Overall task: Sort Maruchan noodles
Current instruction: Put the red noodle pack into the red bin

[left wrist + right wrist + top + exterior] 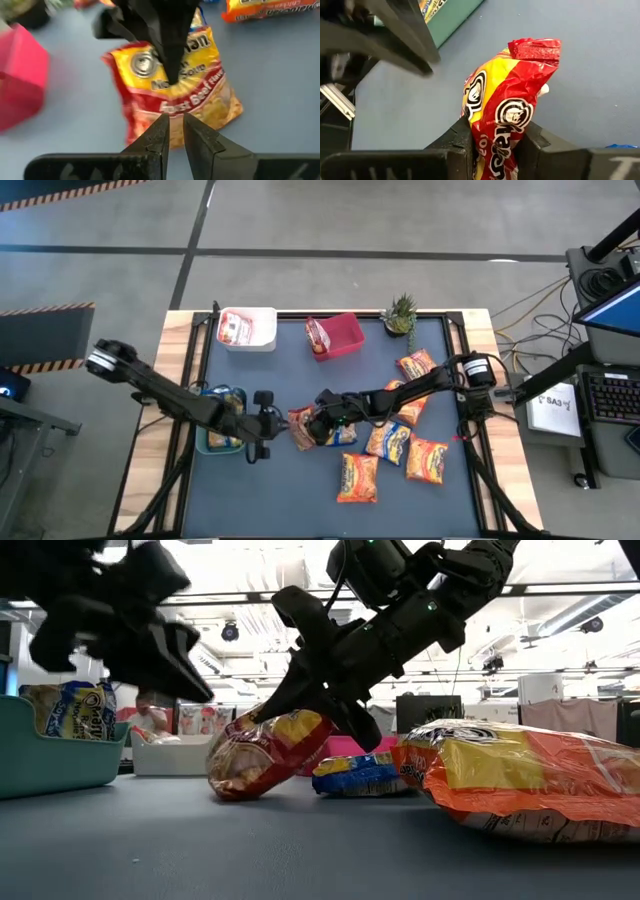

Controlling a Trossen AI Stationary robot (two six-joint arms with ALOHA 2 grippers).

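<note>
- The red-and-yellow Maruchan packet (507, 112) sits between the 2 fingers of the right gripper (495, 145), which are clamped on its lower end; in the right wrist view the crinkled body bulges out past both fingers.
- In the low view this packet (265, 752) touches the mat at 1 end and tilts up toward the right gripper (330, 710) above it, its long axis slanting.
- From above, the gripped packet (301, 427) lies near the middle of the dark table mat (300, 490), between the 2 grippers.
- The left gripper (174, 131) hovers just beside the packet, fingers nearly together with only a narrow slit between them, holding nothing.
- To the right lie other packets: a yellow-blue packet (362, 775) and several orange packets (358, 477), flat on the mat.
- The teal bin (207, 442) at the left edge holds yellow-blue packets (72, 710).
- The white bin (263, 330) at the far edge holds 1 red packet (236, 329).
- The red bin (345, 333) beside it holds 1 packet too.
- A small potted plant (400, 312) stands right of the red bin.
</note>
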